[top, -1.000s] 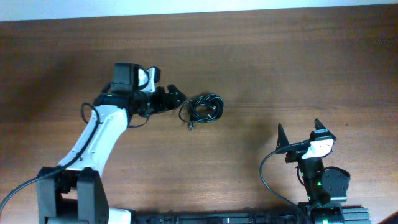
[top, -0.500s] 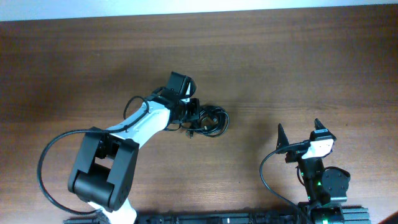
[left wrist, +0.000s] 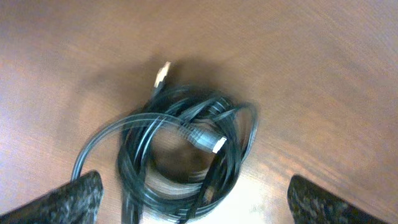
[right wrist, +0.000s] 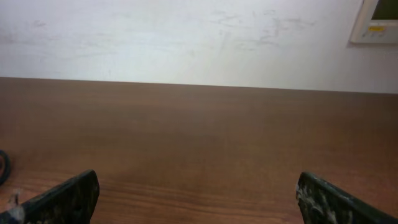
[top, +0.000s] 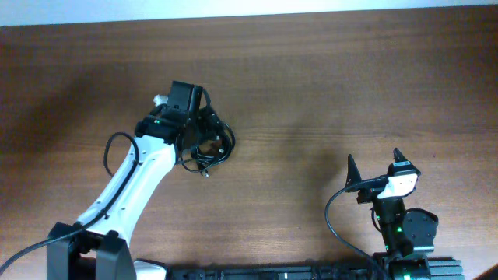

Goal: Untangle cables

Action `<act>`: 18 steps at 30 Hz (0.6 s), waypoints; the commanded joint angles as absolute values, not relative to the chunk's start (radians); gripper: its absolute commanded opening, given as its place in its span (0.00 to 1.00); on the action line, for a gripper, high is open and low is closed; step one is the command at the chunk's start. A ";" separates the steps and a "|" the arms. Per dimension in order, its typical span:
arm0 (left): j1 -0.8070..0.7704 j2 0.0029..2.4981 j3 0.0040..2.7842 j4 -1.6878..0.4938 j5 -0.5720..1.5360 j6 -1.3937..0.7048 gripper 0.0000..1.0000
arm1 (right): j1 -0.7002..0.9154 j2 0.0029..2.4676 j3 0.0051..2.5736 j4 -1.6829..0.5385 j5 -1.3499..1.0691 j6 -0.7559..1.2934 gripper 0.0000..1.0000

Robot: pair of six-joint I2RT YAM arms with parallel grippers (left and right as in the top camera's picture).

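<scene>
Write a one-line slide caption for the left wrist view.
Left gripper, open, poised over a coiled bundle of black cables on the wooden table.

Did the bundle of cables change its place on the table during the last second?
Yes. The cables shifted left, ending farther from the unmoved right gripper.

left gripper (left wrist: 196, 202) open, extended; right gripper (right wrist: 198, 198) open

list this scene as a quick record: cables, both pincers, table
cables: one black tangled bundle lying on the table, not yet separated
plug end: pokes out of the bundle
left pincer: open, bundle below its fingers
right pincer: open, nothing between its fingers, far from the cables
table: brown wood
</scene>
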State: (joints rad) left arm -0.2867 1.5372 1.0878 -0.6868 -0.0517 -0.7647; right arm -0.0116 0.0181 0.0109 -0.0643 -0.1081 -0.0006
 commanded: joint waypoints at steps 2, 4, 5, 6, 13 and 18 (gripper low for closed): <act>-0.287 1.527 1.098 -0.612 -0.059 0.110 0.80 | -0.014 0.014 0.006 -0.072 -0.103 -0.003 0.99; -0.287 1.527 1.098 -0.634 -0.060 0.110 0.77 | -0.014 0.014 0.006 -0.072 -0.104 -0.003 0.98; -0.287 1.528 1.098 -0.662 -0.060 0.109 0.76 | -0.014 0.014 0.006 -0.072 -0.104 -0.003 0.99; -0.286 1.528 1.098 -0.710 -0.100 0.065 0.68 | -0.014 0.014 0.006 -0.072 -0.104 -0.004 0.99; -0.202 1.528 0.990 -0.756 -0.080 -0.508 0.94 | -0.014 0.014 0.006 -0.072 -0.104 -0.003 0.99; -0.202 1.528 0.854 -0.609 -0.064 -0.538 0.68 | -0.014 0.014 0.006 -0.072 -0.103 -0.003 0.98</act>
State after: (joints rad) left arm -0.2035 1.5368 0.9077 -0.6586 -0.0765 -0.5098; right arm -0.0116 0.0177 0.0109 -0.0643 -0.1085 -0.0010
